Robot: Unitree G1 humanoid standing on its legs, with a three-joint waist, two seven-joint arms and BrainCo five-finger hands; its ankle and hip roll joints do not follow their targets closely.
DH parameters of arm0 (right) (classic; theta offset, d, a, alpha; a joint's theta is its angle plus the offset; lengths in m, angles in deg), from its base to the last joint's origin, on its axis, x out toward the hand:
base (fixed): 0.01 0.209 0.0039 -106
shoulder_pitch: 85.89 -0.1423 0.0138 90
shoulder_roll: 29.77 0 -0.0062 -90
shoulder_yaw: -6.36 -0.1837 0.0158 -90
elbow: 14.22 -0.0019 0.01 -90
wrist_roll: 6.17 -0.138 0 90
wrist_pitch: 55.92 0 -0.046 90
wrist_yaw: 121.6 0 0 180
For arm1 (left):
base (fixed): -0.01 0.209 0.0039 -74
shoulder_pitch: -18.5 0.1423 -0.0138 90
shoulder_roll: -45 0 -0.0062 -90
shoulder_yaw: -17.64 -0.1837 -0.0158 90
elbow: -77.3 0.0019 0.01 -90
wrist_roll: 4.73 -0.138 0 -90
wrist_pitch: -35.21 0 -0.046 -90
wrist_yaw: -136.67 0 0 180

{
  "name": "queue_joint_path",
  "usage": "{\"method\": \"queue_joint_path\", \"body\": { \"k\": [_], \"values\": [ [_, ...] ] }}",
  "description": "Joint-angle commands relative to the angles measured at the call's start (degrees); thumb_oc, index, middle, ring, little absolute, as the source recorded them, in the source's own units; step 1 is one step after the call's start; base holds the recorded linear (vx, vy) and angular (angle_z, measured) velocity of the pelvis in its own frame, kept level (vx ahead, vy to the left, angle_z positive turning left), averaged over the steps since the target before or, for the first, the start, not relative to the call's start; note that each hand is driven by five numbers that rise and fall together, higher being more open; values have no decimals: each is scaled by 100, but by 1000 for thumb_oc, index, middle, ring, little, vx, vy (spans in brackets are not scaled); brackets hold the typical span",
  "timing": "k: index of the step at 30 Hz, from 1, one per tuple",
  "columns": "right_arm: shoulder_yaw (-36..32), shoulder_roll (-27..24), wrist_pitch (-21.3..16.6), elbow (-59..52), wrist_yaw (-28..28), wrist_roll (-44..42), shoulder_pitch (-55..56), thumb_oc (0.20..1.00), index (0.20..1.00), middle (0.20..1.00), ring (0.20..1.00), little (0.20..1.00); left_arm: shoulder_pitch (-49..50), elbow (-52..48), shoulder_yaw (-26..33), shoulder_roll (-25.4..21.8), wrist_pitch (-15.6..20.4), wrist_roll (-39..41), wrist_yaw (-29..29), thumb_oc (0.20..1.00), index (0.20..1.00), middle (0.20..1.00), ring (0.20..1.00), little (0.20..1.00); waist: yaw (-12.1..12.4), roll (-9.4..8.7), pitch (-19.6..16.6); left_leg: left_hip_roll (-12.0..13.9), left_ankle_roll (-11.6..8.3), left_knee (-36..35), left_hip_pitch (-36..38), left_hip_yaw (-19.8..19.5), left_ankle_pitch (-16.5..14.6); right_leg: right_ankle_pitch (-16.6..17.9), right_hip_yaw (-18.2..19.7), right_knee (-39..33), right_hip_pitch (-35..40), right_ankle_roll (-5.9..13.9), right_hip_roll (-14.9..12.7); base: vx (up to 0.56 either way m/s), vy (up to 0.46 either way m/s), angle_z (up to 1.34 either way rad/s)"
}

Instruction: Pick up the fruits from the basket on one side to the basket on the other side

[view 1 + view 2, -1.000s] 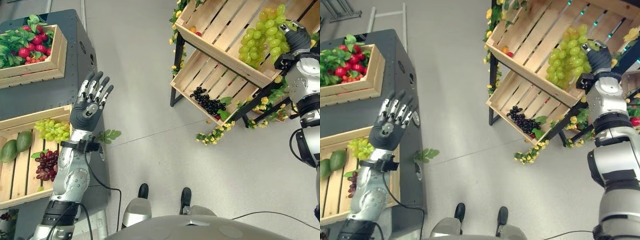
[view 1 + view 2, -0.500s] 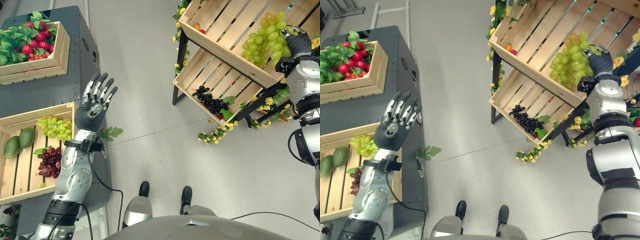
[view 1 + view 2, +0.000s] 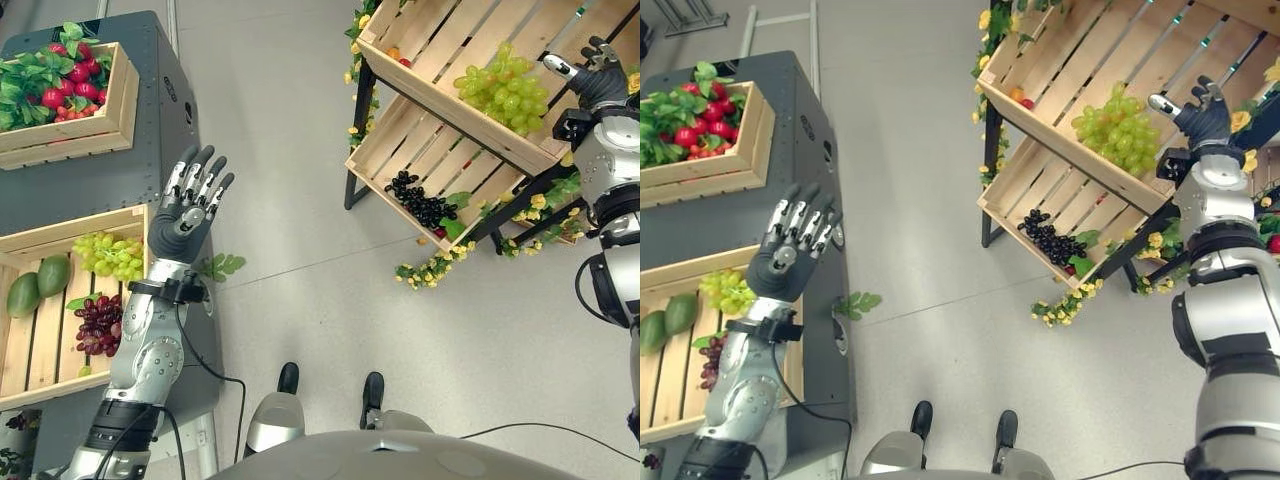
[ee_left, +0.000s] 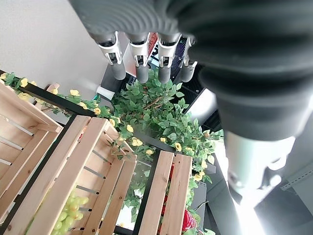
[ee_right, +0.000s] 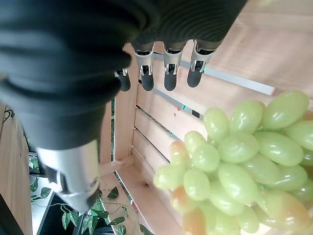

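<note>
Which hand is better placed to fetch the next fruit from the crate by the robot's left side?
Left. The left hand hangs open beside the crate of green grapes; the right hand is across at the shelf.

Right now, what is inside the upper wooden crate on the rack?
The upper crate holds a green grape bunch and small red and orange fruits at its far corner. Anything under the grapes is hidden.

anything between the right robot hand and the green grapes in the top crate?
Nothing visible. The right robot hand is open beside the bunch of green grapes lying in the upper slatted wooden crate; only bare slats show in the gap between them.
</note>
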Motion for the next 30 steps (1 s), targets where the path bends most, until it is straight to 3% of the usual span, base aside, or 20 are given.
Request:
{"method": "queue_joint_path", "body": {
  "k": [1, 8, 14, 17, 21, 27, 30],
  "values": [
    [496, -194, -283, 140, 172, 272, -827, 1000, 1000, 1000, 1000, 1000, 15, -665, -64, -194, 301, 53, 19, 1000, 1000, 1000, 1000, 1000, -193, -225, -166, -102, -48, 20, -109, 51, 139, -159, 130, 21, 93, 281, -6, 0, 0, 0],
    [786, -301, -236, 75, 243, 831, -924, 1000, 1000, 1000, 1000, 1000, 27, -653, -83, -204, 285, 52, 32, 1000, 1000, 1000, 1000, 1000, -217, -262, -153, -99, -48, 20, -97, 65, 133, -156, 133, 21, 93, 279, 11, 0, 0, 0],
    [704, -349, -405, -515, 251, 655, -725, 1000, 1000, 1000, 1000, 1000, 19, -609, -41, -170, 344, -22, 5, 1000, 1000, 1000, 1000, 1000, -281, -271, -173, -94, -49, 13, -14, 96, 109, -178, 167, 21, 162, 273, 10, 0, 0, 0],
    [294, -456, -658, -1740, 246, 384, -55, 1000, 1000, 1000, 1000, 1000, 47, -516, 114, -82, 405, -135, -103, 1000, 1000, 1000, 1000, 1000, -342, -259, -197, -100, -41, 12, 44, 127, 77, -196, 183, 25, 213, 271, -5, 18, 14, -4],
    [-845, -281, -915, -3742, -43, 124, 1784, 1000, 1000, 1000, 1000, 1000, 96, -328, 359, 106, 484, -348, -217, 1000, 1000, 1000, 1000, 1000, -454, -225, -253, -132, -6, 29, 71, 133, 98, -175, 168, 36, 265, 255, -48, 16, 10, -7],
    [-1841, 819, -1018, -6345, -669, 157, 4267, 1000, 1000, 1000, 1000, 1000, 119, 116, 763, 496, 602, -816, -605, 1000, 1000, 1000, 1000, 1000, -554, -130, -411, -171, 9, 53, 234, 88, 29, -301, 62, 56, 510, 233, -125, 33, -17, 1],
    [-1958, 1048, -923, -6976, -930, 223, 4834, 1000, 1000, 1000, 1000, 1000, 167, 570, 840, 644, 605, -1000, -735, 1000, 1000, 1000, 1000, 1000, -578, -90, -486, -188, -9, 80, 275, 34, 31, -353, -1, 75, 602, 217, -150, 24, -33, 14]
  ]
}}
